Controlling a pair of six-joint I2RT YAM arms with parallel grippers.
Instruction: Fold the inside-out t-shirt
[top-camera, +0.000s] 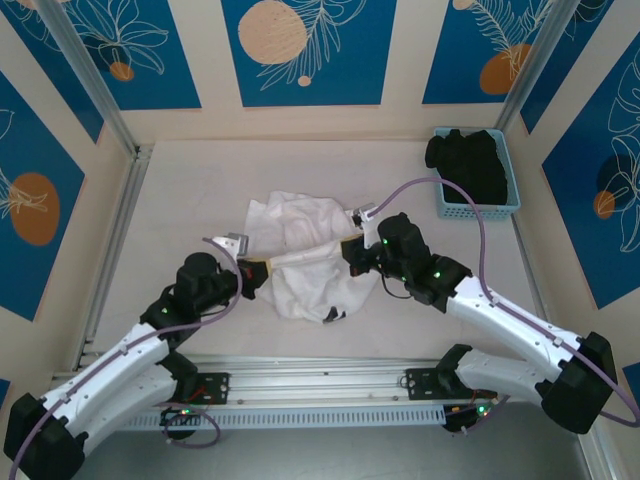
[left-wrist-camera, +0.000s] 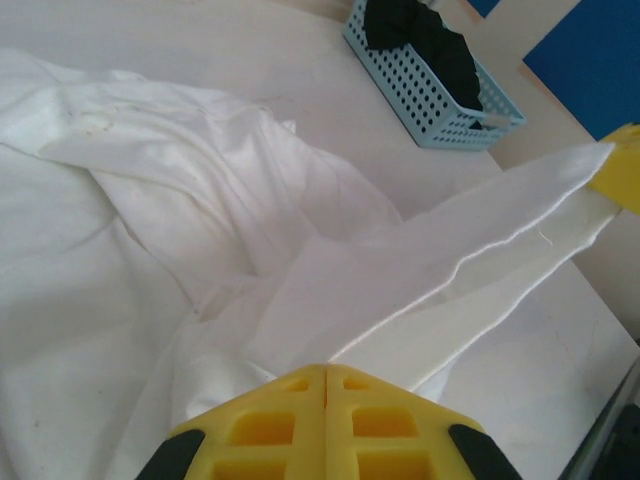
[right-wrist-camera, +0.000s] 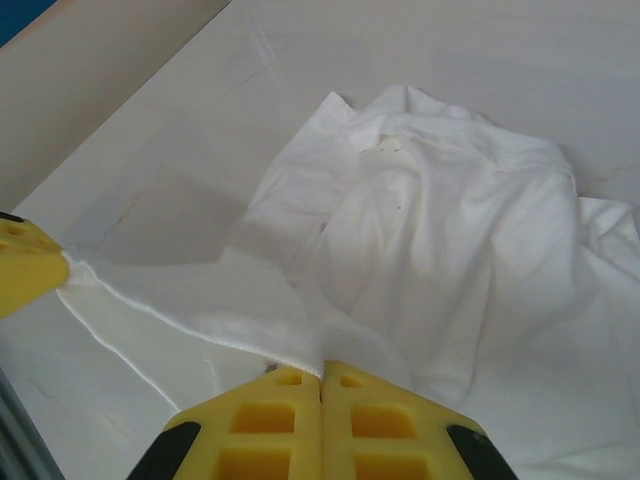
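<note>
Pale worktop (top-camera: 180, 200), mid-centre: the inside-out t-shirt (top-camera: 300, 235) lies crumpled, no fold made yet, as I hold one stretched edge between my left tool (left-wrist-camera: 325, 374) and right tool (right-wrist-camera: 322, 370), both clamped on it.

White t-shirt (top-camera: 300, 255): soft matt cloth, wrinkled, thin stitched hem. Table (top-camera: 180, 200): matt off-white, smooth, faint scuffs. Left gripper (left-wrist-camera: 325, 372) and right gripper (right-wrist-camera: 321, 368): yellow matt plastic with moulded square pockets, black trim. Basket (top-camera: 480, 210): light-blue plastic, perforated walls. Black garment (top-camera: 468, 160): matt cloth. Arm shells (top-camera: 110, 365): white glossy plastic. Rail (top-camera: 320, 385): ribbed bare metal. Cable (top-camera: 480, 230): smooth purple sheath.
</note>
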